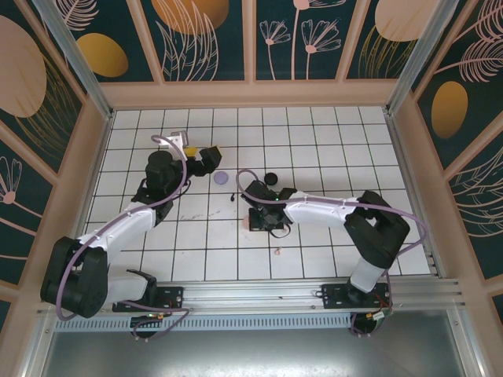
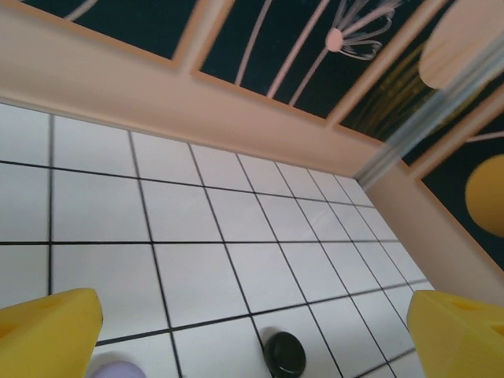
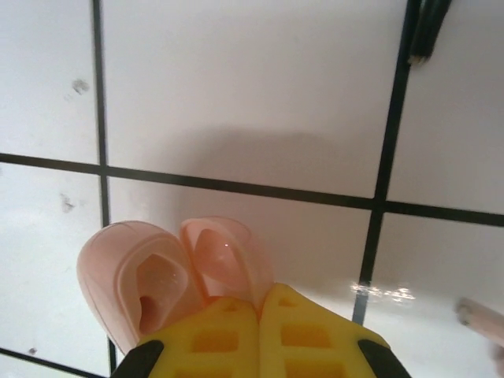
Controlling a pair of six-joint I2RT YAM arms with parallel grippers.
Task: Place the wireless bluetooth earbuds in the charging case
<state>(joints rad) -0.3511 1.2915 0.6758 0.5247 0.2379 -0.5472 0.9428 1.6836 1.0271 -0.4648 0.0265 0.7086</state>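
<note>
- The pen has a floor of white tiles [image 1: 314, 149] with black seams, fenced by peach-framed wall panels [image 1: 208, 39] painted dark teal with pale flowers and gold ovals.
- The left arm [image 1: 126, 224] stretches from its near-left base toward the far left part of the floor.
- The left gripper [image 1: 205, 151] hangs with its yellow fingers spread wide and nothing between them. Its own camera shows one fingertip [image 2: 47, 335] at each lower corner and the round black case on the tiles beyond the gap.
- A round purple case [image 1: 222, 178] lies just right of that gripper, on the near side. In the left wrist view it peeks in beside the left fingertip.
- A small black earbud [image 1: 233, 197] lies loose on the tiles, between the purple case and the right gripper.
- The pink case [image 3: 169, 276] lies open on the floor near the middle, with both its hollow halves facing up.
- The right gripper [image 3: 260, 331] is clenched, its yellow fingers pressed together right at the rim where the two pink halves meet. I cannot tell whether any of the case is pinched between them.
- A round black case [image 1: 271, 178] sits closed, farther back than the right gripper and apart from it.
- A tiny pink earbud [image 1: 277, 252] lies alone on the near side of the right gripper, well clear of the pink case.
- The right arm [image 1: 338, 212] reaches leftward from its near-right base.
</note>
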